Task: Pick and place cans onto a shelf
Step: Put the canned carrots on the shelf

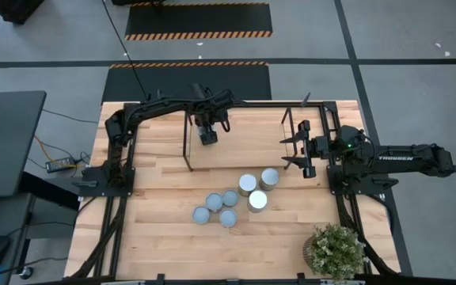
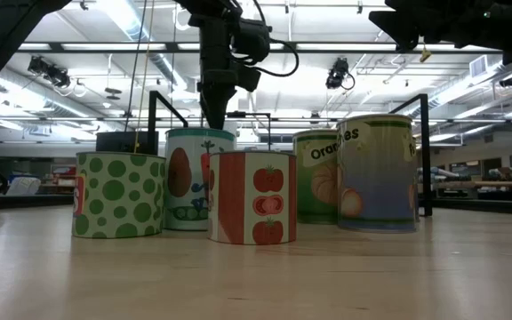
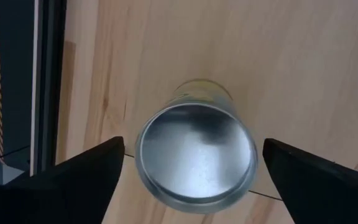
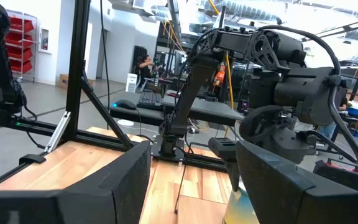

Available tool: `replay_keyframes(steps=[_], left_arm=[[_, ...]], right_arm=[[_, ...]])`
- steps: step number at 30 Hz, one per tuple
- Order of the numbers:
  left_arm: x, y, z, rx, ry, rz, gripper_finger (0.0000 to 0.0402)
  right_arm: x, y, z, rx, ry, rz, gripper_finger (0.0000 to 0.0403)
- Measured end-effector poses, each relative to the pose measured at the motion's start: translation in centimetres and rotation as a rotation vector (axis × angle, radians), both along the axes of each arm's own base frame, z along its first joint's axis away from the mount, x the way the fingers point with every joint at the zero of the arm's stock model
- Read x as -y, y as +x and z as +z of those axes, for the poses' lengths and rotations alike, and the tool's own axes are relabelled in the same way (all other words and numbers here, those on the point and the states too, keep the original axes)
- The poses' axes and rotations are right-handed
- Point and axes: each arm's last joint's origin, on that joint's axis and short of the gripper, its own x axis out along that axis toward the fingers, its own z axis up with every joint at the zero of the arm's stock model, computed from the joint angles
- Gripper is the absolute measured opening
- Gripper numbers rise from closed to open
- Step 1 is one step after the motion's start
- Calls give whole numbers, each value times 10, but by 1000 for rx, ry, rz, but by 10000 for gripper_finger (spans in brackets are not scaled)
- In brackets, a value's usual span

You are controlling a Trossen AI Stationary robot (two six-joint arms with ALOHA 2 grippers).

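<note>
A can with a shiny silver top [image 3: 194, 158] and a yellowish side stands upright on the light wood, straight below my left gripper [image 1: 208, 136]. The gripper is open and points down, with one finger on either side of the can, a small gap at each. In the high view the gripper hides this can. It is inside the shelf's thin dark rod frame [image 1: 187, 142] at the table's far side. Several other cans [image 1: 248, 184] stand in a cluster at the table's middle, showing printed labels in the low view [image 2: 252, 197]. My right gripper [image 1: 293, 150] is open and empty at the shelf's right end.
A potted plant [image 1: 335, 249] stands at the near right corner. Black rails [image 3: 48, 74] border the table's far edge. Bare wood lies left of the can cluster and along the near edge. In the right wrist view, people and desks show in the room behind.
</note>
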Motion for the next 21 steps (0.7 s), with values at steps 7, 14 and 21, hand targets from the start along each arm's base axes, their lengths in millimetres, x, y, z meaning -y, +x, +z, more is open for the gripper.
replay_keyframes(steps=[7,14,21], left_arm=[[-1,0,0,-4,2,-13,394],[2,0,0,-20,2,-52,394],[2,0,0,-35,30,-50,394]], right_arm=[[0,0,0,0,0,0,245],[0,0,0,0,0,0,245],[0,0,0,0,0,0,245]])
